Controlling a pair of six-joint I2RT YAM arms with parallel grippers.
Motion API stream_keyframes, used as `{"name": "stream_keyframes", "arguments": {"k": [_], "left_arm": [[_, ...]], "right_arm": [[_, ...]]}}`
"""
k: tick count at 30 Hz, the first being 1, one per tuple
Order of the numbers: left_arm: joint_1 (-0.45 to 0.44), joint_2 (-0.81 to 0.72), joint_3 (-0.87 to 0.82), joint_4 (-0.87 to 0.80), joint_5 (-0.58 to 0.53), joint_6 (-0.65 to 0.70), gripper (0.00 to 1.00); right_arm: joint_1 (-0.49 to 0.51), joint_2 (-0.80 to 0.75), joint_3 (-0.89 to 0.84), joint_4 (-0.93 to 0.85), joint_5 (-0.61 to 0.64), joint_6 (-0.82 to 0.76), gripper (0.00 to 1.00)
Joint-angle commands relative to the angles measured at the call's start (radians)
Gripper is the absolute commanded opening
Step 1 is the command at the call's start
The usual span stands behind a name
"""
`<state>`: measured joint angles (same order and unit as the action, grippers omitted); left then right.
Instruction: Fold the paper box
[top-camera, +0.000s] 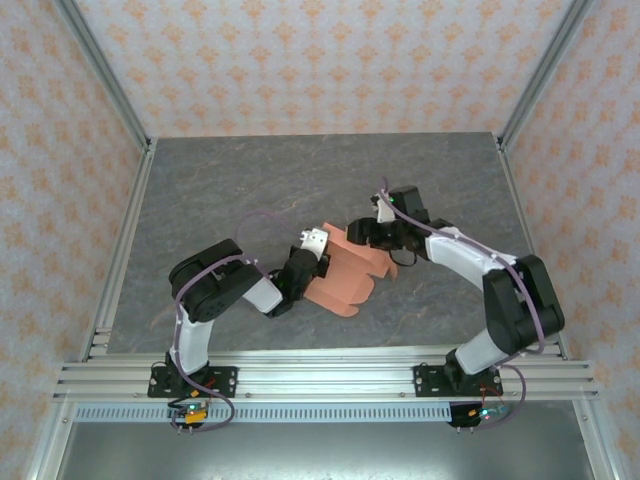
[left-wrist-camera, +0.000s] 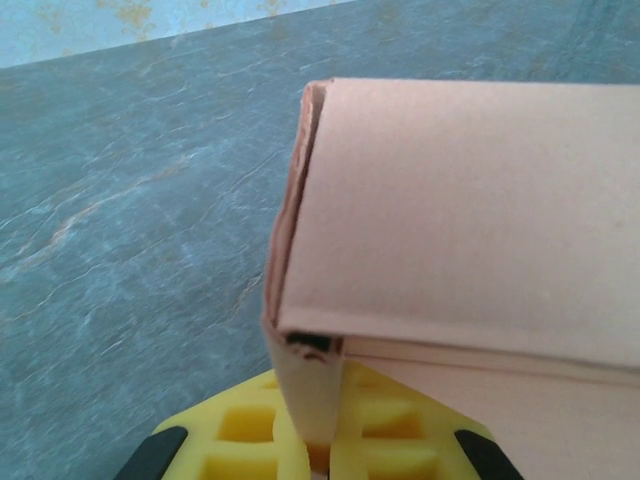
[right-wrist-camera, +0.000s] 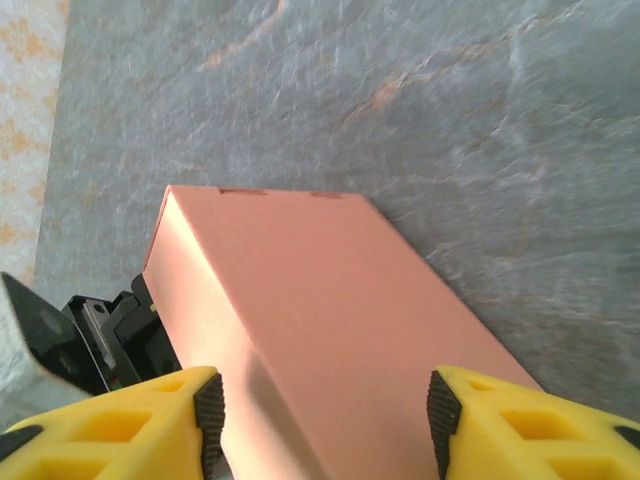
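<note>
While left gripper (left-wrist-camera: 320, 452) pinches paper box (left-wrist-camera: 470, 220) flap, right gripper (right-wrist-camera: 322, 415) straddles it, spread.

left tool (left-wrist-camera: 320, 445) reaching inward, tilted low, pinched closed; right tool (right-wrist-camera: 325, 410) facing it, jaws spread apart

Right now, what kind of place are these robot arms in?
Probably a robot test booth, not a home. A metal frame rail edges the grey table, patterned walls box it in, and the left arm and right arm are bolted at its near edge.
</note>
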<state>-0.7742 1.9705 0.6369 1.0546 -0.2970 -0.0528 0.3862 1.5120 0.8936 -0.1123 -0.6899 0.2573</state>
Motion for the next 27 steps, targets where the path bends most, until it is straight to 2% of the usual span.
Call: {"name": "stream_keyframes", "arguments": {"k": [1, 3, 7, 9, 13, 16, 17, 20, 23, 25, 27], "left_arm": [[0.036, -0.054, -0.036, -0.094, -0.080, -0.043, 0.00], [0.062, -0.109, -0.060, -0.132, -0.084, -0.076, 0.00], [0.096, -0.165, -0.089, -0.160, -0.075, -0.108, 0.00], [0.107, -0.185, -0.091, -0.184, -0.056, -0.116, 0.00], [0.127, -0.217, -0.098, -0.209, -0.015, -0.137, 0.00], [0.160, -0.238, -0.100, -0.233, 0.060, -0.169, 0.00], [0.172, -0.250, -0.099, -0.247, 0.083, -0.180, 0.00], [0.202, -0.291, -0.087, -0.308, 0.151, -0.188, 0.00], [0.228, -0.330, -0.083, -0.348, 0.219, -0.183, 0.00], [0.241, -0.346, -0.083, -0.362, 0.265, -0.172, 0.00], [0.256, -0.352, -0.079, -0.363, 0.321, -0.166, 0.00]], "right_arm": [[-0.017, -0.108, -0.038, 0.085, 0.071, -0.092, 0.63], [-0.041, -0.180, -0.096, 0.143, 0.156, -0.088, 0.65], [-0.083, -0.322, -0.288, 0.379, 0.219, -0.196, 0.66], [-0.098, -0.323, -0.328, 0.408, 0.264, -0.253, 0.66], [-0.115, -0.282, -0.308, 0.345, 0.372, -0.349, 0.65], [-0.118, -0.246, -0.285, 0.357, 0.232, -0.559, 0.61], [-0.119, -0.235, -0.266, 0.343, 0.218, -0.580, 0.61], [-0.120, -0.197, -0.202, 0.203, 0.099, -0.749, 0.60], [-0.119, -0.192, -0.240, 0.212, 0.054, -0.866, 0.60], [-0.120, -0.181, -0.265, 0.221, -0.018, -0.955, 0.60], [-0.119, -0.163, -0.256, 0.222, -0.077, -0.979, 0.59]]}}
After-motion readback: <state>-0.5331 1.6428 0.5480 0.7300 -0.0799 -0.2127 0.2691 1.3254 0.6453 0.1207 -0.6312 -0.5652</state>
